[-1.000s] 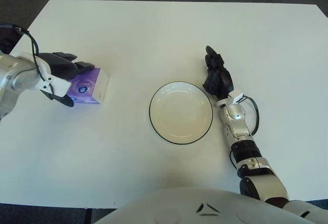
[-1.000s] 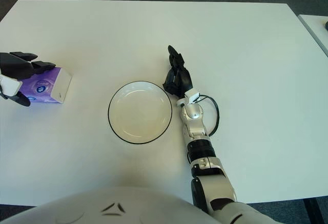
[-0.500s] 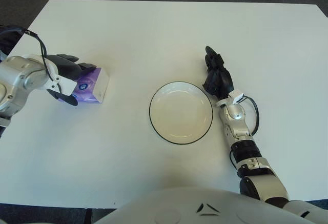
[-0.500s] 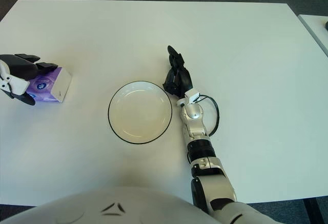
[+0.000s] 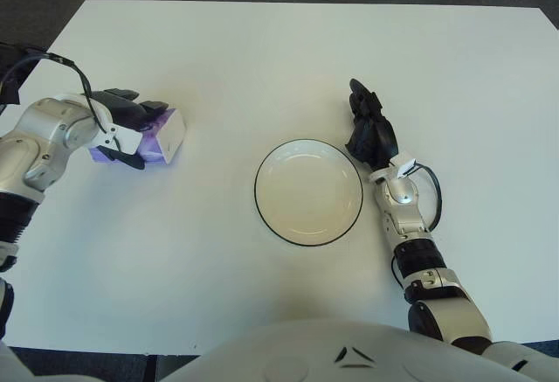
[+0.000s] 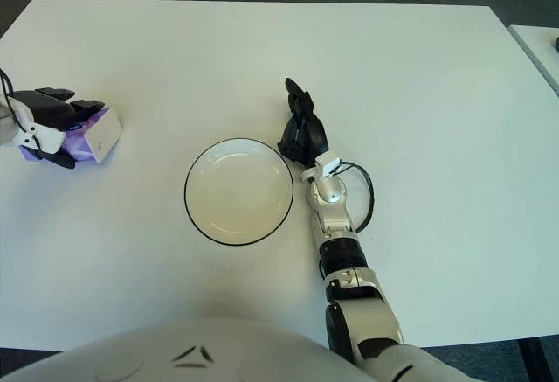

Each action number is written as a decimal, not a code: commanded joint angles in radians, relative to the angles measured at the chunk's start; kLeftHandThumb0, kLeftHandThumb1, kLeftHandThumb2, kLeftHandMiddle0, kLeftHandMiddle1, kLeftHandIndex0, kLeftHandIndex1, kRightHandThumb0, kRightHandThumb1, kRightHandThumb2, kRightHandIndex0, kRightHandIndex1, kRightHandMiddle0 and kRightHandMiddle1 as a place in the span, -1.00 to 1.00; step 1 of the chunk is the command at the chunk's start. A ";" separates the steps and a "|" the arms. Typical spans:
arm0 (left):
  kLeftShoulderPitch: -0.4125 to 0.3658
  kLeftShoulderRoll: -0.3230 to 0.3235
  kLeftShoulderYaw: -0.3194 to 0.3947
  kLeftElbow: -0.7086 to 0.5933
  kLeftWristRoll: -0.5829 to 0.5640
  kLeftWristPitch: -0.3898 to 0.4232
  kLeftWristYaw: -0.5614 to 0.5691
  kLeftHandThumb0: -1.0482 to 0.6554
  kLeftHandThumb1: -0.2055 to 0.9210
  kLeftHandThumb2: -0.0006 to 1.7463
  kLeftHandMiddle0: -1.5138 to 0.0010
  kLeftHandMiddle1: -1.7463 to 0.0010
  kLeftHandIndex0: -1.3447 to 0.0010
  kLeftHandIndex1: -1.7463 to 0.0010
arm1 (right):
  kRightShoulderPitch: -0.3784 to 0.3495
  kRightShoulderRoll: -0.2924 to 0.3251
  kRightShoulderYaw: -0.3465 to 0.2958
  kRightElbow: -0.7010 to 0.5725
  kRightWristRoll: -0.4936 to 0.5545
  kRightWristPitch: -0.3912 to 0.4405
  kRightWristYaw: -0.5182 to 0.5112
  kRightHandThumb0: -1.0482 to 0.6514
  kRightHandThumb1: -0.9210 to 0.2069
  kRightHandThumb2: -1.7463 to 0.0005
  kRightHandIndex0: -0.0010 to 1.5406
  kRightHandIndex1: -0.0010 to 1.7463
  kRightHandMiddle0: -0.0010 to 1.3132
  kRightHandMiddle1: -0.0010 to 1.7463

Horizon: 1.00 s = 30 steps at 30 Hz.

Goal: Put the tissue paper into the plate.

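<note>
Gripping purple tissue pack (image 5: 162,134): left hand (image 5: 122,128), far left of plate (image 5: 308,192); right hand (image 5: 370,128) beside plate, fingers relaxed.

Purple-and-white tissue pack (image 5: 164,134), black-rimmed white plate (image 5: 308,191), white table (image 5: 262,59), black-fingered hands.

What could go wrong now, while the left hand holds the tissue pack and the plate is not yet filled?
1. The left hand grips the purple tissue pack from above at one end, and the pack looks tilted; it may slip or swing out on the way.
2. The plate lies far to the right of the pack, so the carry across the table is long.
3. The right hand shows just beside the plate's right rim; a wide drop could hit it.
</note>
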 commanded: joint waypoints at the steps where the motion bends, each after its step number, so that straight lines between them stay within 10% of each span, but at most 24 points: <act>1: 0.044 -0.040 -0.057 0.061 0.040 0.001 0.024 -0.89 0.97 -0.85 1.00 1.00 1.00 1.00 | 0.174 0.000 -0.007 0.146 -0.005 0.043 -0.004 -0.62 -1.00 -0.23 -0.81 -0.99 -1.00 -0.61; 13: 0.026 -0.071 -0.087 0.128 0.010 0.004 -0.008 -0.83 1.00 -0.72 0.88 0.95 0.96 0.98 | 0.173 -0.003 -0.018 0.150 0.003 0.038 0.010 -0.62 -1.00 -0.20 -0.79 -0.98 -1.00 -0.56; 26: 0.018 -0.074 -0.100 0.127 -0.026 0.014 -0.062 -0.61 0.99 -0.76 0.59 0.93 1.00 0.37 | 0.172 -0.006 -0.021 0.149 0.001 0.048 0.015 -0.61 -1.00 -0.18 -0.77 -0.98 -1.00 -0.53; 29: 0.011 -0.082 -0.103 0.162 -0.021 0.008 -0.034 -0.57 0.98 -0.75 0.47 0.88 1.00 0.11 | 0.172 -0.005 -0.022 0.150 0.003 0.051 0.017 -0.60 -1.00 -0.17 -0.77 -0.98 -1.00 -0.52; 30: 0.016 -0.087 -0.105 0.201 -0.012 -0.006 0.013 -0.57 0.95 -0.74 0.39 0.71 0.89 -0.25 | 0.171 -0.004 -0.023 0.151 0.006 0.052 0.019 -0.59 -1.00 -0.17 -0.76 -0.98 -1.00 -0.50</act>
